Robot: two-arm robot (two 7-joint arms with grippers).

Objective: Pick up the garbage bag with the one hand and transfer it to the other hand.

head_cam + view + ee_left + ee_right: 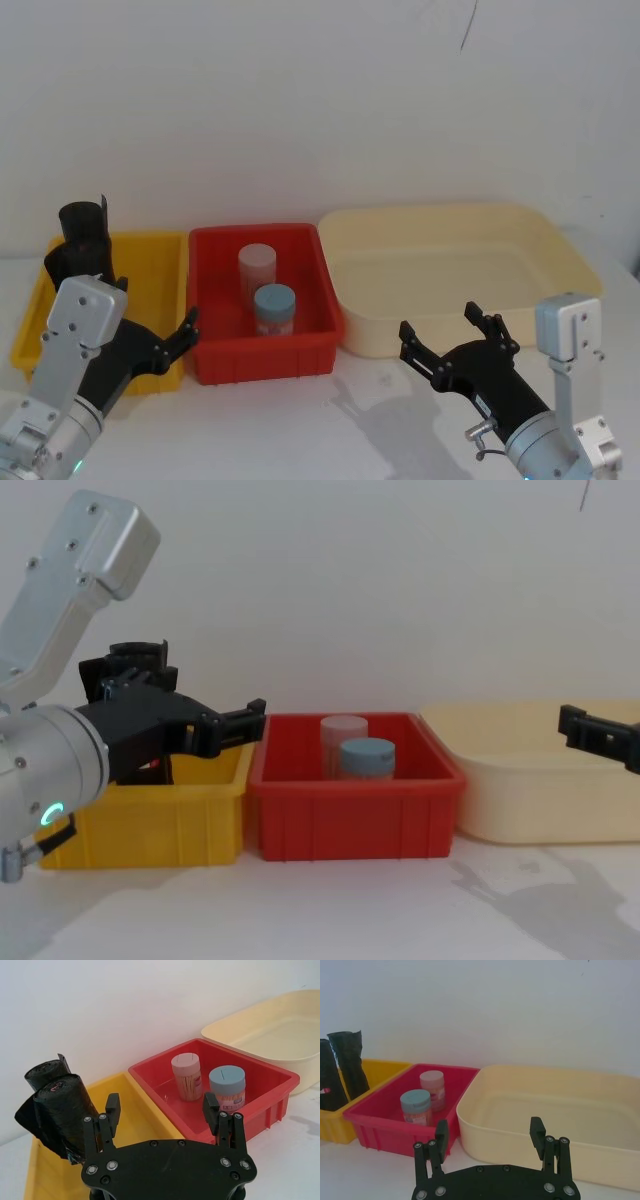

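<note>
Right gripper (489,1129): over the table (330,420), short of the cream bin's (560,250) near wall. Fingers spread wide, nothing between them.

Left gripper (161,1110): over the near part of the yellow bin (150,240), towards the side that adjoins the red bin (260,355), and raised above the rim as the chest view shows. Fingers spread wide, nothing held.

Bins: three in a row across the table. Yellow is on the left, red in the middle, cream on the right. The sides of yellow and red are close together, as are those of red and cream.

Red bin contents: two upright jars, one just behind the other. The blue-lidded jar (274,305) is nearer and the pink-lidded jar (256,262) is farther.

Garbage bag (62,1110): standing on end in the far left part of the yellow bin, with its top well above the rim. The right wrist view shows a red-and-white mark on its side. It lies outside the left gripper's span, just beside the outer finger. Contact with that finger cannot be determined.

Second roll (45,1067): slimmer and black, standing right behind the bag in the same bin.

Wall (320,100): plain white, behind the bins.
</note>
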